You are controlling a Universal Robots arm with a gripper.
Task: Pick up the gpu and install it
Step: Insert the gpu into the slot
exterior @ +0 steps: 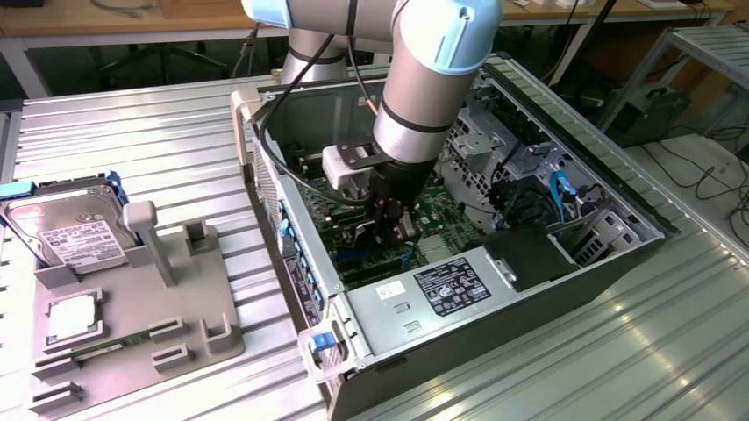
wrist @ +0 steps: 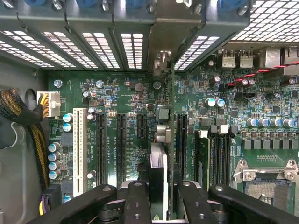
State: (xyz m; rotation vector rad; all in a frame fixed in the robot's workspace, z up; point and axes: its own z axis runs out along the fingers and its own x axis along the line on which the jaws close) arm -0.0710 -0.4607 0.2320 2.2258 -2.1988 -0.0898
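My gripper (exterior: 390, 221) reaches down inside the open computer case (exterior: 609, 189), just above the motherboard (exterior: 451, 210). In the wrist view the gripper (wrist: 163, 193) is shut on the gpu (wrist: 160, 161), which is seen edge-on as a thin upright card between the two black fingers (wrist: 138, 200). The card runs from the fingers toward the rear slot openings, where its pale bracket end (wrist: 162, 59) meets the case's back wall. It stands over the motherboard (wrist: 131, 93) between two long black expansion slots (wrist: 121, 144). Whether its edge sits in a slot is hidden.
Power supply (exterior: 451, 285) sits at the case's near end, with drive bays and blue cables (exterior: 559, 197) at the exterior view's right. A braided cable bundle (wrist: 28, 121) and the CPU socket (wrist: 266, 186) flank the slots. Outside, a grey fixture (exterior: 129, 351) holds a hard drive (exterior: 70, 232).
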